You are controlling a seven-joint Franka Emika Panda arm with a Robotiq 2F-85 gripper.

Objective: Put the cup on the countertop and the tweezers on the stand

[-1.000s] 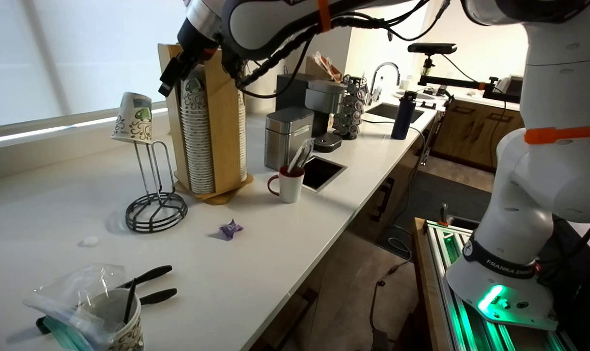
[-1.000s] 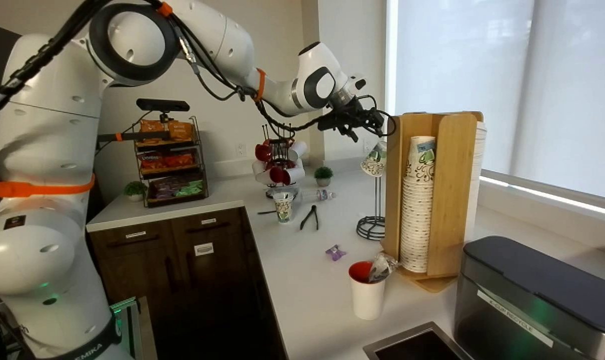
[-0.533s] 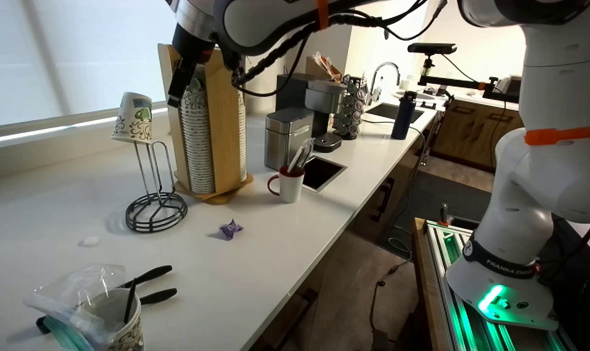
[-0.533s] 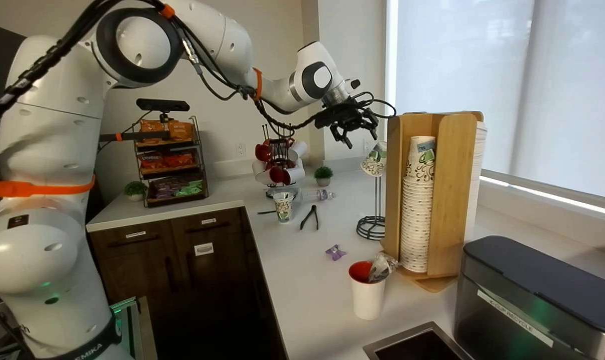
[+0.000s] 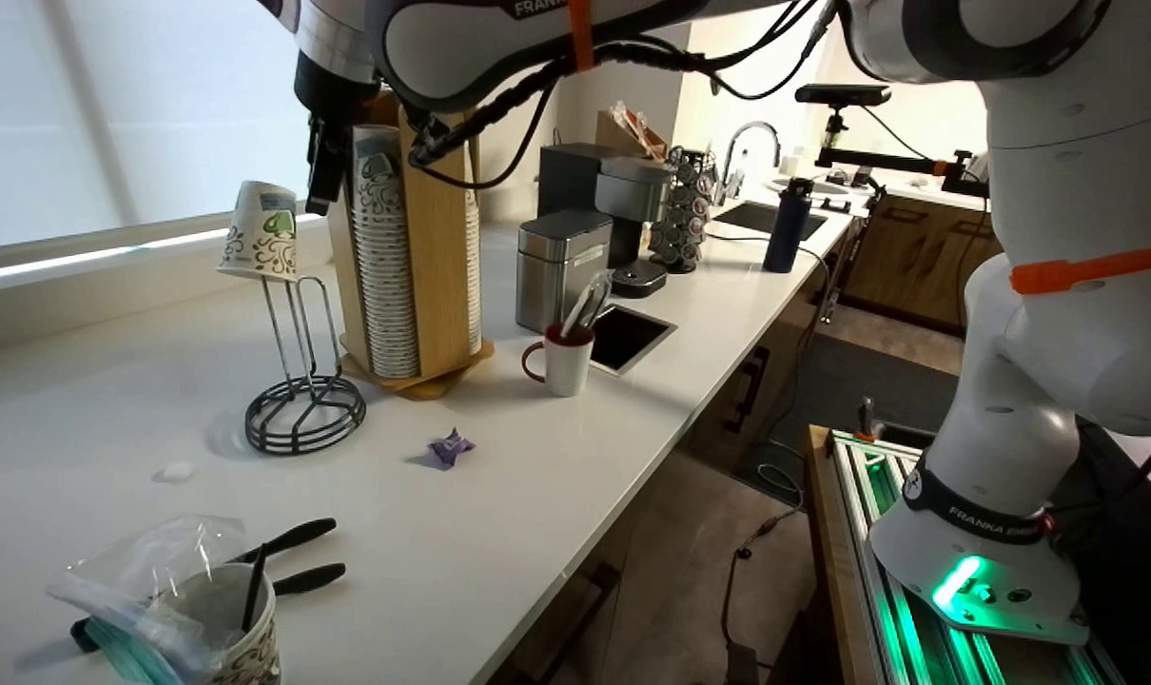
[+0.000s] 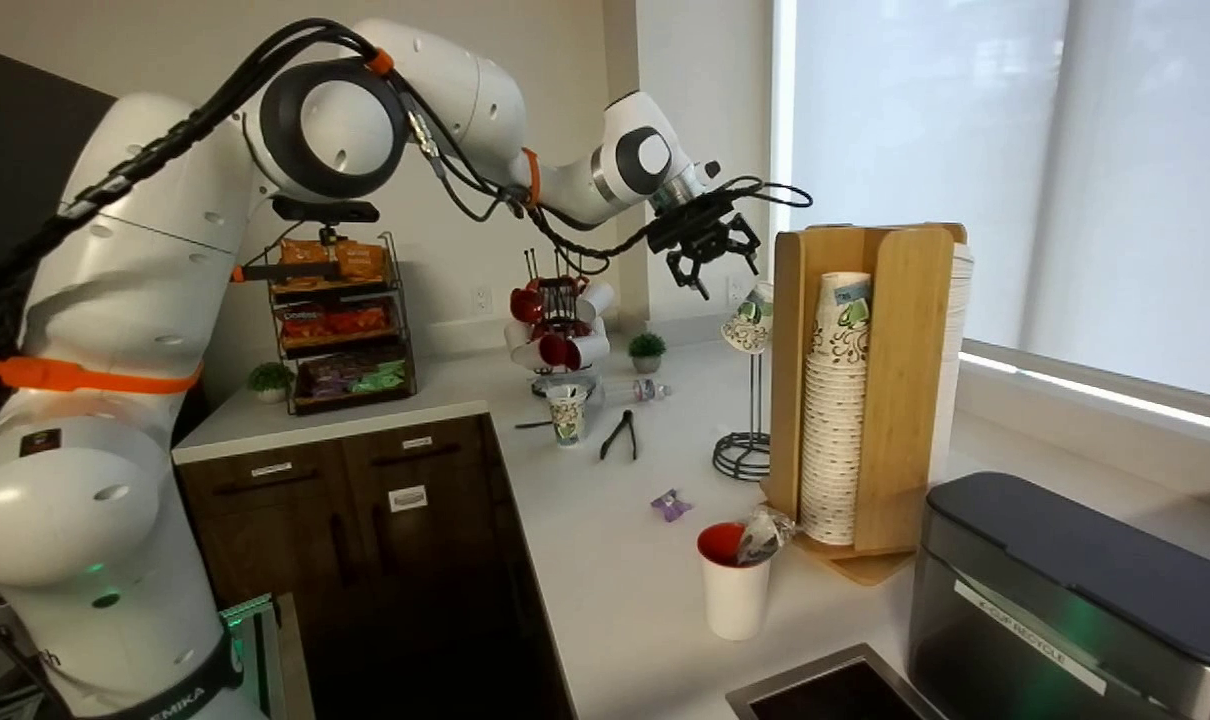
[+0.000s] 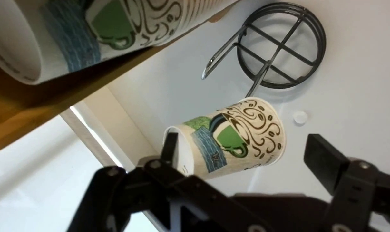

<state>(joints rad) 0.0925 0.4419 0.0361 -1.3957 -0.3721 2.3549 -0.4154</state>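
Note:
The cup (image 5: 260,233), cream-white with a green and brown pattern, sits upside down and tilted on top of the wire stand (image 5: 304,414). In an exterior view the cup (image 6: 749,320) and stand (image 6: 743,457) are partly behind the wooden holder. The black tweezers (image 6: 620,436) lie spread on the white countertop (image 6: 605,530); in an exterior view their arms (image 5: 311,577) are partly hidden by a paper cup and bag. My gripper (image 6: 730,282) is open and empty, just above and beside the cup. In the wrist view the cup (image 7: 246,129) shows beyond the open fingers (image 7: 246,153), apparently untouched.
A wooden holder (image 5: 438,238) with stacked paper cups stands close beside the stand and gripper. A white mug (image 5: 566,366), a purple wrapper (image 5: 452,447), a steel bin (image 5: 564,266) and a paper cup with a plastic bag (image 5: 247,656) stand or lie on the countertop.
My gripper has turned to point more steeply downward, and its spread fingers show more plainly. The arm has shifted toward the cup on the stand. The cup, stand and tweezers have not moved.

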